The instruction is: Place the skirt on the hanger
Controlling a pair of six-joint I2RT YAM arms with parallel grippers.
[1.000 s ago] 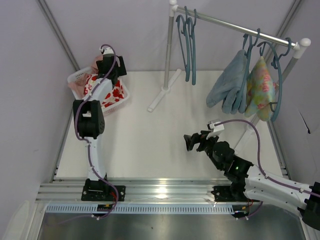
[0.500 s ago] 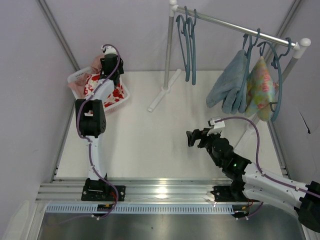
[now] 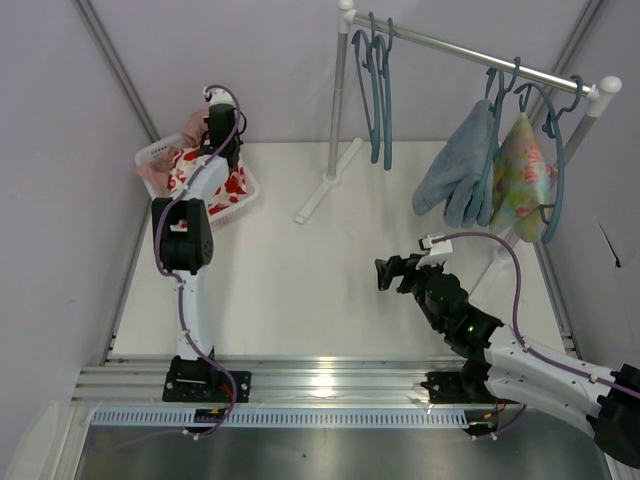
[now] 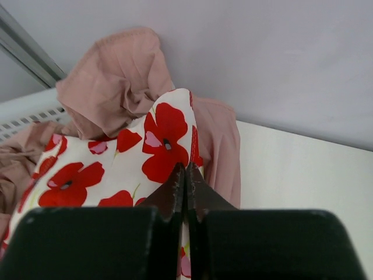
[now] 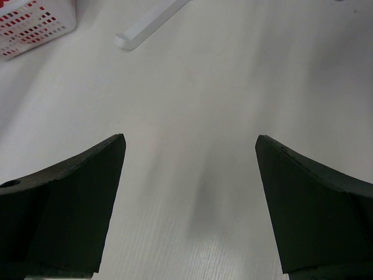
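The skirt (image 4: 116,169), white with red flowers, lies in a white basket (image 3: 150,155) at the far left of the table; in the top view it shows as the red-flowered cloth (image 3: 234,187). My left gripper (image 4: 186,170) reaches down into the basket, and its tips are pinched together on the skirt's right edge. Empty teal hangers (image 3: 378,90) hang from the left end of the rail. My right gripper (image 5: 189,140) hovers open over bare table, seen right of centre (image 3: 384,272) from above, with nothing between its fingers.
A dusty-pink cloth (image 4: 111,81) lies under and behind the skirt in the basket. A white rack post (image 3: 338,100) and its foot (image 5: 151,23) stand at the back centre. A blue towel (image 3: 460,165) and a pale green flowered garment (image 3: 520,180) hang on hangers at right.
My left gripper has moved slightly towards the back wall over the basket and closed from wide open to shut. The right arm crept a little to the right, still open.
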